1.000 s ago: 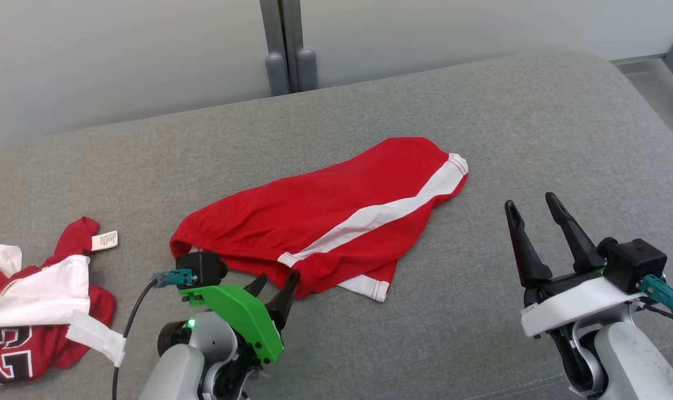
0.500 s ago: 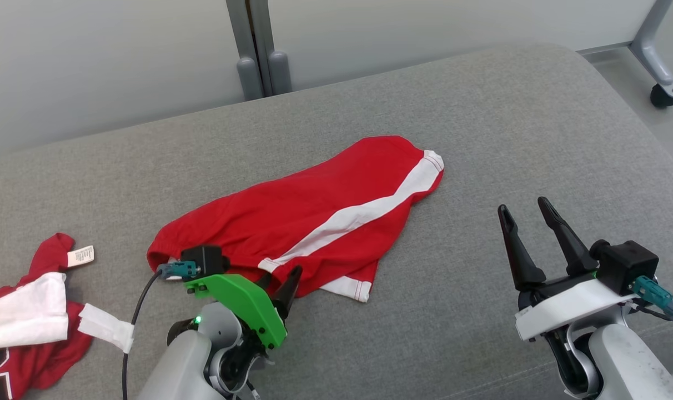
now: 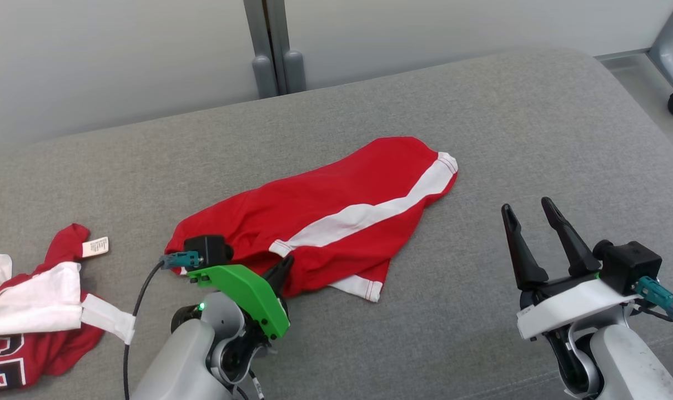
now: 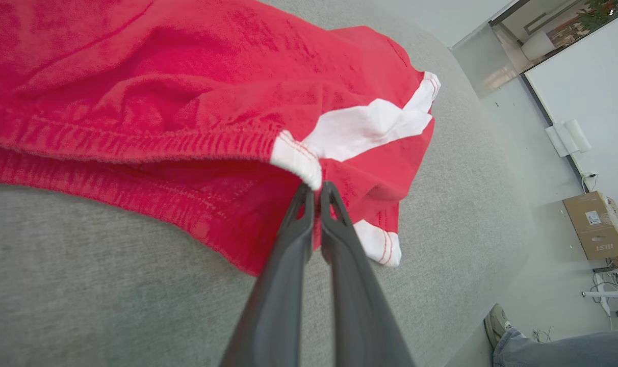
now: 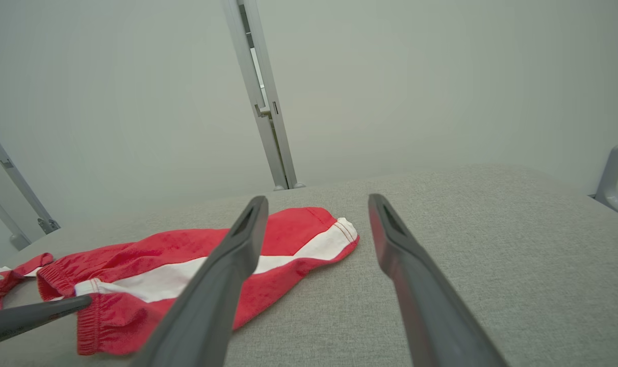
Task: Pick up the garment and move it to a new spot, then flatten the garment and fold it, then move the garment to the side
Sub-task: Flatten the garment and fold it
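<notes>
Since a second ago, left gripper [image 4: 316, 189] has clamped onto the red shorts [image 3: 314, 200] at the waistband. The right gripper [image 3: 528, 206] hangs spread above the grey cushion [image 3: 508, 111]

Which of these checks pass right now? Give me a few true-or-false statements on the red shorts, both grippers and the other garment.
1. The left gripper is shut on the waistband of the red shorts. True.
2. The right gripper grips the shorts' leg hem. False: it is open and apart from them, to their right.
3. The shorts hang clear of the grey cushion. False: they lie on it, rumpled.
4. A second red and white garment lies to the shorts' left, apart from them. True.
</notes>
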Tool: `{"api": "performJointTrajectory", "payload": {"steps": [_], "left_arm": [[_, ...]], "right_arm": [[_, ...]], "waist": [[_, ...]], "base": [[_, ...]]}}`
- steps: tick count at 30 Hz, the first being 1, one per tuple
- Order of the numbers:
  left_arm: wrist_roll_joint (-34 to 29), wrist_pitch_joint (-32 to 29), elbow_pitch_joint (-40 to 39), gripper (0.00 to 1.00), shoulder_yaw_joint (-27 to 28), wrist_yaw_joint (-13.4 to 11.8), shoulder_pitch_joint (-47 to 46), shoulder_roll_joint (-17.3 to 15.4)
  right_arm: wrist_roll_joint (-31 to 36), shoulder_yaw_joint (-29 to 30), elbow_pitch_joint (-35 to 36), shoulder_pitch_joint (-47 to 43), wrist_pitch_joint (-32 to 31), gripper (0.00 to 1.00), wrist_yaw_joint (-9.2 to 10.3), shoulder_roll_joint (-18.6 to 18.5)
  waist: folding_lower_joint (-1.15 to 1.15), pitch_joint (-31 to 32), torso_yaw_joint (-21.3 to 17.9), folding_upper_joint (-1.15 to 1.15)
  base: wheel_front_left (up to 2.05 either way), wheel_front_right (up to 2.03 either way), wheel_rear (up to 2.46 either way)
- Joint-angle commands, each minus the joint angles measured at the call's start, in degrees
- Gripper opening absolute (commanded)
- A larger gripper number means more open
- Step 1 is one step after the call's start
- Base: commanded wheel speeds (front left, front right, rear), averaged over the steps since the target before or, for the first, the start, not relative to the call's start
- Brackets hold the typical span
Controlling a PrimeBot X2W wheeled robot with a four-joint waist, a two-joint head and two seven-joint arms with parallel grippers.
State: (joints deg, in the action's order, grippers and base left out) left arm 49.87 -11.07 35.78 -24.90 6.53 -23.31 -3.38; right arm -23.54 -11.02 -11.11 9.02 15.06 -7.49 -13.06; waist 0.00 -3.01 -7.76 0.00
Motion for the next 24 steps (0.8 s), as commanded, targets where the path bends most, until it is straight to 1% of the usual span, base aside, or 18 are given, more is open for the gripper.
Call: {"api": "performJointTrajectory", "payload": {"steps": [1,4,5,8,11,17,18,21,24], "left_arm": [[0.06,-0.18,-0.87,0.0,-0.04,0.25,0.04,-1.2],[0.05,-1.14,-3.79,0.0,-0.12,0.14,1.77,-3.01],[-0.18,-2.28,-6.21,0.0,-0.24,-0.39,2.9,-4.59],[-1.03,-4.17,-10.9,0.0,-0.93,-0.71,4.87,-7.16],[-2.25,-5.53,-16.19,0.0,-1.37,-2.04,7.72,-10.21],[-1.66,-10.0,-24.8,0.0,-1.71,-4.68,13.86,-14.81],[-2.15,-10.83,-25.78,0.0,-1.75,-5.66,15.17,-15.95],[-2.58,-10.56,-25.39,0.0,-1.31,-7.15,16.74,-16.71],[-2.82,-8.87,-23.62,0.0,-0.79,-7.55,17.26,-16.39]], "right_arm": [[-0.08,0.2,0.05,-0.54,0.15,1.0,0.0,0.29],[-0.04,0.41,0.12,-0.75,0.15,1.0,0.0,0.58],[-0.07,0.41,0.2,-0.84,0.15,1.0,0.0,0.7],[-0.04,0.56,0.26,-1.09,0.15,1.0,0.0,0.74],[0.13,1.05,0.7,-1.38,0.15,1.0,0.0,0.5],[0.41,2.2,1.49,-1.59,0.15,1.0,0.0,0.2],[0.48,2.26,1.59,-1.37,0.15,1.0,0.0,0.16],[0.58,2.19,1.75,-1.02,0.15,1.0,0.0,0.1],[0.43,2.14,1.73,-0.73,0.15,1.0,0.0,-0.08]], "waist": [[0.0,0.06,0.83,0.0],[0.0,0.34,1.75,0.0],[0.0,0.54,2.23,0.0],[0.0,0.8,2.91,0.0],[0.0,0.91,3.59,0.0],[0.0,0.39,4.87,0.0],[0.0,0.13,5.14,0.0],[0.0,-0.16,5.44,0.0],[0.0,-0.38,5.55,0.0]], "base": [[0.0,0.0,0.0],[0.0,0.0,0.0],[0.0,0.0,0.0],[0.0,0.0,0.0],[0.0,0.0,0.0],[0.0,0.0,0.0],[0.0,0.0,0.0],[0.0,0.0,0.0],[0.0,0.0,0.0]]}}
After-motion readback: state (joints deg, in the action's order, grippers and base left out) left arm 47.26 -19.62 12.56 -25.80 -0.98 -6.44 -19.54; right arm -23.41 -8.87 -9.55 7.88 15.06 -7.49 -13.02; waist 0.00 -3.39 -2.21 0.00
